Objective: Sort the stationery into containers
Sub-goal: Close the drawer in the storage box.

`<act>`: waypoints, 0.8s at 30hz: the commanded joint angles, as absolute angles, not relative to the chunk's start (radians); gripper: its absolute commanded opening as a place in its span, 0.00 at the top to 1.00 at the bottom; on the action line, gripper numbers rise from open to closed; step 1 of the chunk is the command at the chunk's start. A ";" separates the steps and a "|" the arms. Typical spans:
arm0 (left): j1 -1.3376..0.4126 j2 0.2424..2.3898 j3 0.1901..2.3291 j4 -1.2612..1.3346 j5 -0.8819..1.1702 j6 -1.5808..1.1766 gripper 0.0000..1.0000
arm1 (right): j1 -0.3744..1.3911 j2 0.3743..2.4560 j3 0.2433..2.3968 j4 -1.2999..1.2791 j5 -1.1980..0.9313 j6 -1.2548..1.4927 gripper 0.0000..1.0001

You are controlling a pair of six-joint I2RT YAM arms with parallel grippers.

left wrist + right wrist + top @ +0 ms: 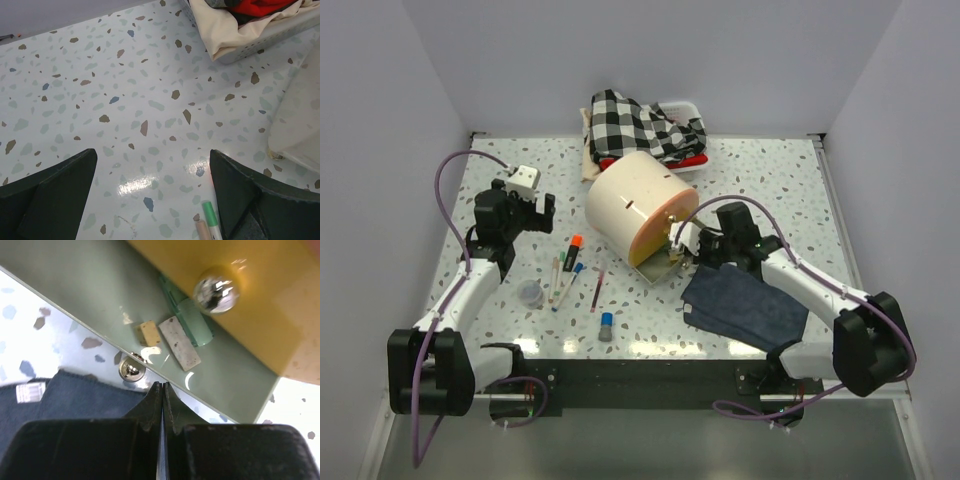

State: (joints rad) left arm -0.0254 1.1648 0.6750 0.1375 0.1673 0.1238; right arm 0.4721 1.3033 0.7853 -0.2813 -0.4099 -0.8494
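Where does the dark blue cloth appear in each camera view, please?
Top external: dark blue cloth at lower right.
Left wrist: not in it.
Right wrist: dark blue cloth at lower left, beside the shut right gripper.
Shared landmark: the speckled table, in all three.

We see a cream drum-shaped cabinet [635, 200] mid-table, its orange front turned toward the right arm [800, 280]. The right gripper [678, 240] sits right at that front, and a dark blue cloth [745, 308] lies partly under the arm. Left of the cabinet lie an orange-capped marker [574, 247], thin pens [560, 280], a dark red pencil [598, 291], a blue-capped tube [606, 325] and a small clear pot [530, 293]. The left gripper [528, 200] hangs over the bare speckled table [790, 190], apart from them. Behind the cabinet we find a white tray [685, 103] of checked fabric [630, 122].
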 commanded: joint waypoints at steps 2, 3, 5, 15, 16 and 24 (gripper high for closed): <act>-0.015 1.181 0.710 0.167 0.164 0.135 0.00 | 0.489 1.330 0.792 -0.072 -0.405 -0.766 1.00; -0.015 1.184 0.713 0.167 0.166 0.135 0.00 | 0.494 1.347 0.799 -0.066 -0.403 -0.759 1.00; -0.015 1.193 0.718 0.169 0.167 0.135 0.00 | 0.499 1.362 0.805 -0.043 -0.396 -0.738 1.00; -0.015 1.216 0.730 0.172 0.170 0.132 0.00 | 0.525 1.404 0.793 0.049 -0.364 -0.666 1.00; -0.015 1.218 0.730 0.172 0.170 0.132 0.00 | 0.526 1.399 0.787 0.079 -0.356 -0.655 1.00; -0.015 1.224 0.729 0.176 0.176 0.129 0.00 | 0.543 1.396 0.745 0.176 -0.314 -0.572 1.00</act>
